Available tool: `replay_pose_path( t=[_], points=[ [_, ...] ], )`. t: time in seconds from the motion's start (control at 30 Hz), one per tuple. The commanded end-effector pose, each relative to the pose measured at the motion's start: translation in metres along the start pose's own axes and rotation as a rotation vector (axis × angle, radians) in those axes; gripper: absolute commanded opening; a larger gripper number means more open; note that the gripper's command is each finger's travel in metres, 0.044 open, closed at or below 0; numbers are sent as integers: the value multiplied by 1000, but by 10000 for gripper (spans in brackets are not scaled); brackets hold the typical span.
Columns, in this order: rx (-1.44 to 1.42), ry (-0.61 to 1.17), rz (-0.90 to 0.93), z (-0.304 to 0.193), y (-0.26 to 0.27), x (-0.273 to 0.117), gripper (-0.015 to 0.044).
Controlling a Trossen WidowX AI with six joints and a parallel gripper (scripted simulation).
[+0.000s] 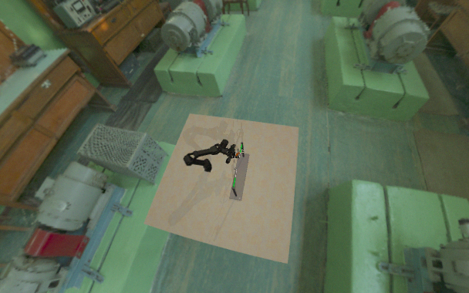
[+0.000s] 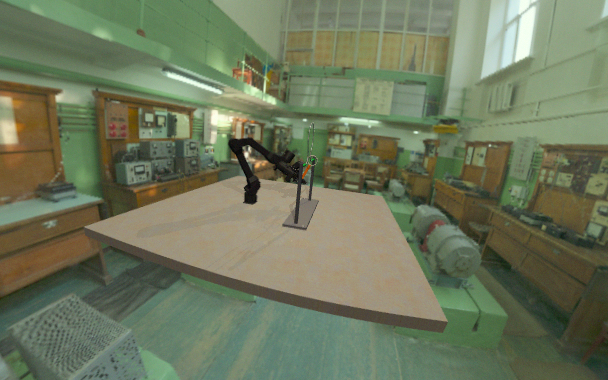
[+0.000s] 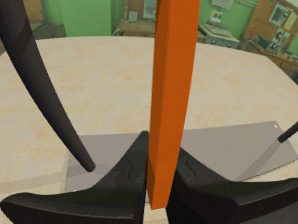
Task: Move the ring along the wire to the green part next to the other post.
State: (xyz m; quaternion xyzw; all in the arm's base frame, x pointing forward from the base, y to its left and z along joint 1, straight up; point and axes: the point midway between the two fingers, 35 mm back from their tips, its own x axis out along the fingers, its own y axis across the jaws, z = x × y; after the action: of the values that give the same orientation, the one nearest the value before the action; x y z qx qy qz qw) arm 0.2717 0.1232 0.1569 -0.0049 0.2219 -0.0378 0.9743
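Two black fingers of the gripper [image 3: 158, 185] pinch the orange handle [image 3: 172, 83] — upright, ring [image 2: 312, 160] above. Its wire runs sideways to the other post [image 2: 297, 200].

An electrical workshop: wooden instrument benches [image 2: 160, 187], big motors [image 1: 184, 24] on green plinths [image 1: 200, 67].

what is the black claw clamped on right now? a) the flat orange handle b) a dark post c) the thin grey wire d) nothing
a: in the wrist view the black claw is shut on the lower end of the flat orange handle, which rises straight up between its two fingers.
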Motion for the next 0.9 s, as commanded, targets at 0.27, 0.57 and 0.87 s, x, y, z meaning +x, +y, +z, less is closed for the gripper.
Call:
replay_pose_path(
  t=[0.27,0.57,0.87],
  points=[
    [-5,6,-9,-16,0,7,-150],
    [-5,6,-9,-16,0,7,-150],
    [-5,6,-9,-16,0,7,-150]
  ],
)
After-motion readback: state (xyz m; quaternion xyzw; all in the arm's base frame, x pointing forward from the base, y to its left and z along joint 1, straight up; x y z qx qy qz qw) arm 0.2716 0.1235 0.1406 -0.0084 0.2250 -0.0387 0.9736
